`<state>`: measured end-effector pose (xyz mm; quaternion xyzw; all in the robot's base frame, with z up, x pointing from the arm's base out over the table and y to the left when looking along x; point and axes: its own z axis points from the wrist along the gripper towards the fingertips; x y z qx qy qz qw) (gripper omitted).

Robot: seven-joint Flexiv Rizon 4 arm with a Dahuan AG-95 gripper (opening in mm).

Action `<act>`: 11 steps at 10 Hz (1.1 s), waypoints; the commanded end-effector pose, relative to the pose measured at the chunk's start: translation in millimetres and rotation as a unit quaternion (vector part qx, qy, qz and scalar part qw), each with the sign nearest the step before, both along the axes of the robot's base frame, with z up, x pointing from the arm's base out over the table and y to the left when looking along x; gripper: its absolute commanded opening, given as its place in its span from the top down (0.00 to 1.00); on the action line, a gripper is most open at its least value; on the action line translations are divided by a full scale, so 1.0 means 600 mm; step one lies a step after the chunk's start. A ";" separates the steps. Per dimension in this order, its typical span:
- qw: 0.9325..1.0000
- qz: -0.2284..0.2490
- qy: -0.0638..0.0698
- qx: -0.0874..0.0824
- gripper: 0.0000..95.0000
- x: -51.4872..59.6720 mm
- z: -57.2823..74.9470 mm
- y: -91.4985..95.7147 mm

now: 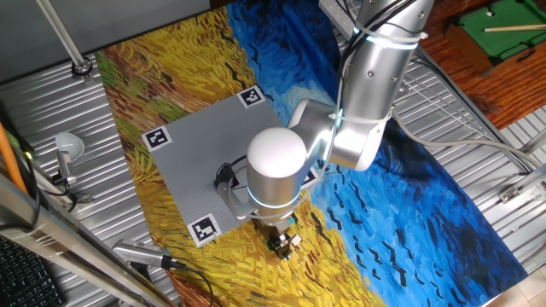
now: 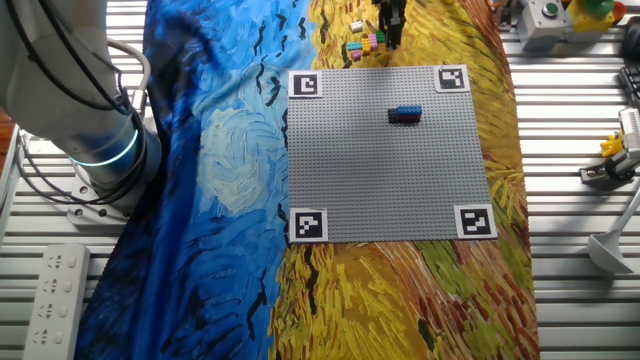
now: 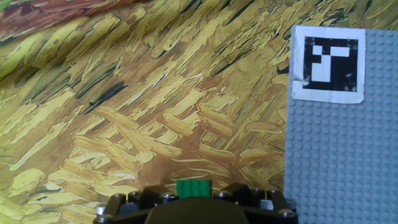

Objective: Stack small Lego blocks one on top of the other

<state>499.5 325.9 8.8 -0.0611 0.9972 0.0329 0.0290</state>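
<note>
My gripper (image 3: 193, 202) is open around a small green Lego block (image 3: 193, 188), which shows between the dark fingers at the bottom of the hand view. In one fixed view the gripper (image 1: 282, 244) hangs over the yellow cloth just off the grey baseplate (image 1: 200, 158). In the other fixed view the gripper (image 2: 391, 30) is beside a cluster of loose small blocks (image 2: 365, 43) in yellow, pink and green on the cloth. A blue block on a red one (image 2: 404, 114) sits on the baseplate (image 2: 390, 180).
The baseplate's edge (image 3: 348, 162) and a black-and-white corner tag (image 3: 328, 61) lie to the right in the hand view. A white power strip lies at the table's left. Small fixtures (image 2: 612, 155) stand on the right of the metal table.
</note>
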 end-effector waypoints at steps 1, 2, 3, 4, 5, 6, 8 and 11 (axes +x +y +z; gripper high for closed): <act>1.000 -0.001 -0.002 -0.008 0.20 -0.001 -0.001 0.000; 1.000 -0.001 -0.002 -0.011 0.20 -0.001 -0.002 0.001; 1.000 0.000 -0.001 -0.012 0.40 -0.002 -0.002 0.001; 1.000 0.000 -0.001 -0.013 0.40 -0.004 -0.003 0.001; 1.000 -0.001 -0.002 -0.013 0.40 -0.005 -0.003 0.001; 1.000 -0.002 -0.002 -0.014 0.40 -0.007 -0.004 0.001; 1.000 -0.002 -0.001 -0.015 0.40 -0.007 -0.006 0.001; 1.000 -0.002 -0.001 -0.020 0.40 -0.008 -0.009 0.001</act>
